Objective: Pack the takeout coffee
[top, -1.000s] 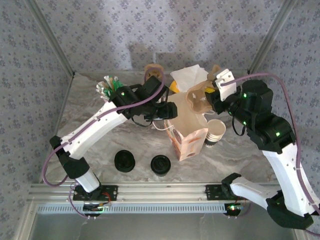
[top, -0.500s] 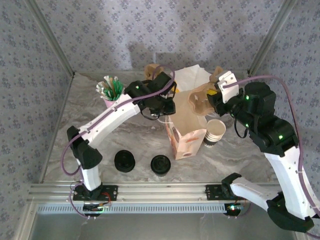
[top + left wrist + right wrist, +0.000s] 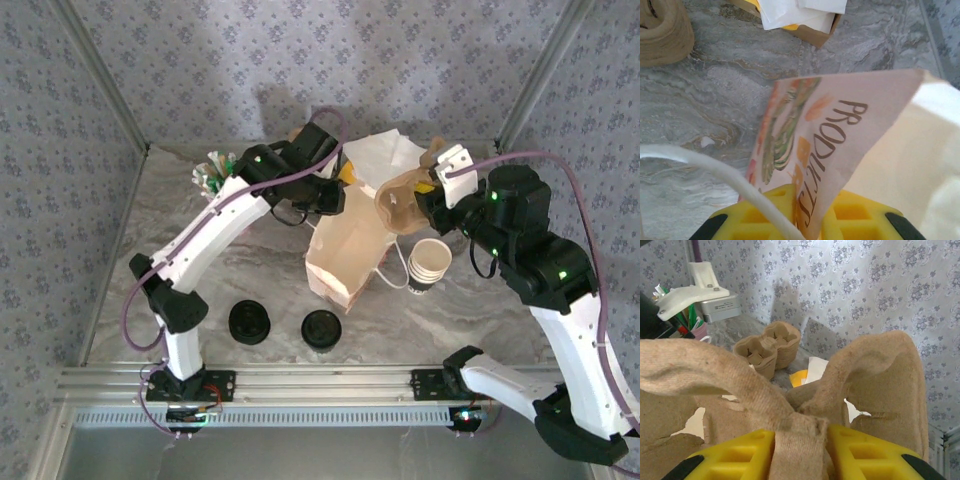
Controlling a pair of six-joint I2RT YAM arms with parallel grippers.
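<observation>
Pinching the printed rim of the paper bag [image 3: 840, 130] between nearly closed yellow fingers [image 3: 755, 222], the left gripper [image 3: 807, 220] held it by the mouth. The right gripper [image 3: 800, 450] was clamped on the middle ridge of a pulp cup carrier [image 3: 880, 385], near that mouth. The step looked like loading the carrier into the bag, and the next move called for a taut rim and a straight drop. The wrist views proved both grips. The top view added the leaning bag and the takeout coffee [image 3: 321, 329], probably this black-lidded round, well apart from both sets of fingers on their near side. I couldn't tell it from a second black round [image 3: 249, 322] beside it.
</observation>
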